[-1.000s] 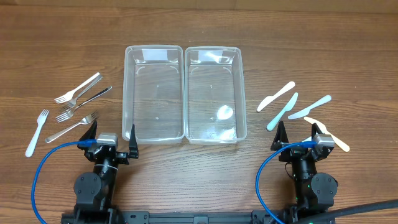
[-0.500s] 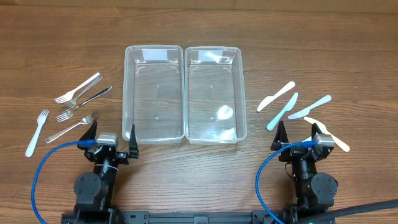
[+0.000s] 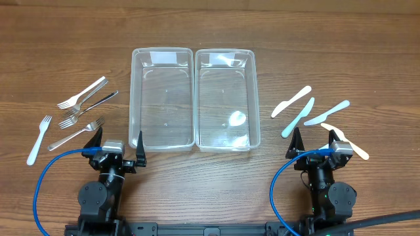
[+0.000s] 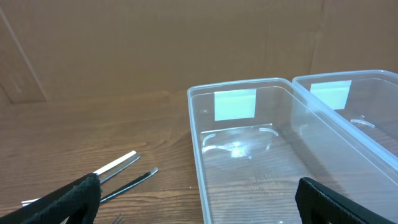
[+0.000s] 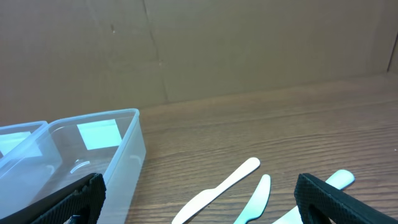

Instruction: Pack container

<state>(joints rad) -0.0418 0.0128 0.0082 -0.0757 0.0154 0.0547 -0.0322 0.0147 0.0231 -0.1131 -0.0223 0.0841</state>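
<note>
Two clear plastic containers stand side by side at the table's middle, the left one [image 3: 134,98] and the right one [image 3: 256,98], both empty. Several forks lie at the left, three metal [image 3: 82,94] and two white plastic [image 3: 38,139]. Several plastic knives lie at the right, a white one [image 3: 292,101], a light blue one [image 3: 298,117] and others. My left gripper [image 3: 118,142] is open and empty at the front left, near the left container's [image 4: 198,143] front corner. My right gripper [image 3: 314,143] is open and empty at the front right, just short of the knives [image 5: 217,188].
A brown cardboard wall [image 4: 155,43] stands behind the table. Blue cables [image 3: 49,170] loop from both arm bases at the front edge. A cream knife [image 3: 346,142] lies right beside my right gripper.
</note>
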